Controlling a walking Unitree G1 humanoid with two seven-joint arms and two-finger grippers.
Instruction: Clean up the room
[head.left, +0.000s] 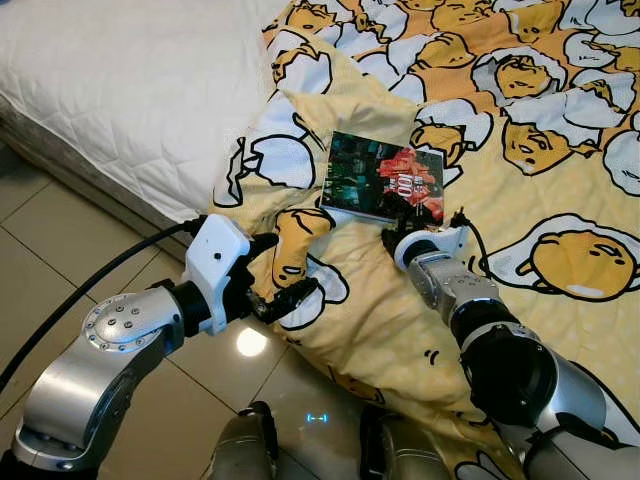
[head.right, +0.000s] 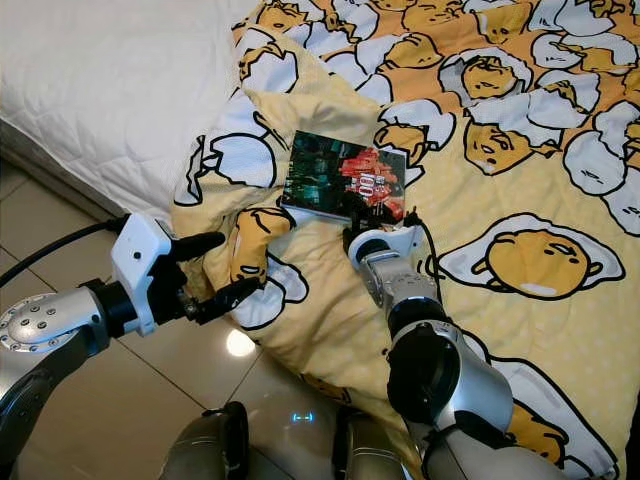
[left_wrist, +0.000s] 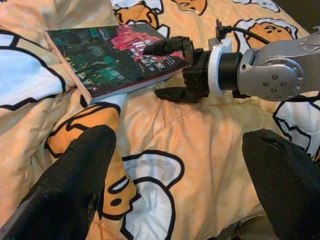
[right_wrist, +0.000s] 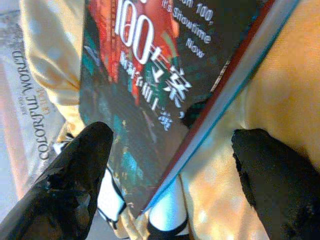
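— Where's the book (head.left: 382, 178) sitting?

— Flat on the yellow egg-print blanket (head.left: 540, 190), on the rumpled part near the edge of the bed, cover up. The bare white mattress (head.left: 130, 90) is off on the far side of the book from the right arm.

— And the right gripper (left_wrist: 172, 67)?

— Right at the book's near corner. From the left wrist view, one black finger lies on top of the cover and the other sits lower, by the book's edge, against the blanket. So the fingers are spread with the corner between them, not yet clamped.

— Will that hold?

— I'd guess it's a thin bite. Better to slide further in along the book before closing, so the pads take more than the corner. The lower finger should go under the book cleanly, otherwise it pinches a fold of blanket along with it.

— What's the left gripper (head.right: 205, 268) doing?

— Hanging open beside the book, over the bunched blanket at the bed's edge, fingers wide apart, holding nothing. It looks close enough to press the blanket down if the cloth lifts with the book.

— Anything else to mind?

— The book rests on soft, uneven cloth, so it may tip as it's raised. A slow, straight lift looks safest.
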